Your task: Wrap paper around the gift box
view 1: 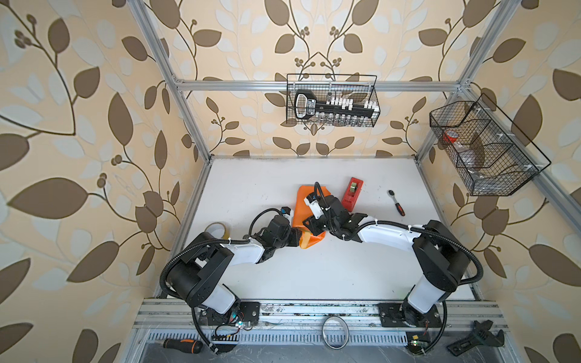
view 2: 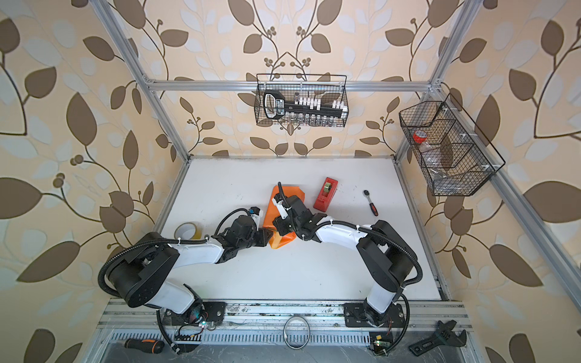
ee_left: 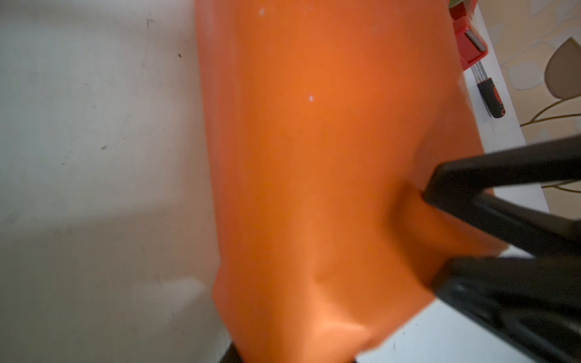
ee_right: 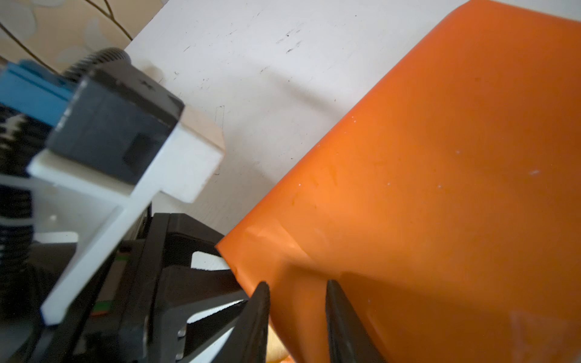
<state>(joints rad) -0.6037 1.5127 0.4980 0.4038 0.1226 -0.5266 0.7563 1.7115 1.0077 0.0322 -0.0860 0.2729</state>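
- Two black-and-white robot arms reach inward from their bases and meet just left of the red plastic tape dispenser (view 1: 352, 193), slightly nearer the bases than it. The right arm's wrist lies over the parcel. The left arm's wrist comes in low from the far side of the parcel, away from the dispenser.
- One sheet of glossy orange wrapping paper (view 1: 301, 207) lies left of the dispenser, close to it but apart, curved over into a long sleeve. Only the gift box's tan end shows, at the sleeve's open end, so I judge it sits inside that sleeve.
- With the sleeve formed, the step in hand looks like closing the loose end that points from the dispenser toward the bases. The next move calls for pressing that end flat against the box and keeping it pinned until tape can be fetched. The thin sheet may spring open or crease badly if it is pulled.
- At that loose end, the right gripper (ee_right: 297, 292) has its jaws part-way together astride the paper. The orange sheet fills the gap and puckers against one finger, which reads as a press on the paper from above.
- At the corner of the same end farthest from the dispenser is the left gripper (view 1: 300, 239). Its tips are hidden, so I cannot tell whether it is spread or clamped.
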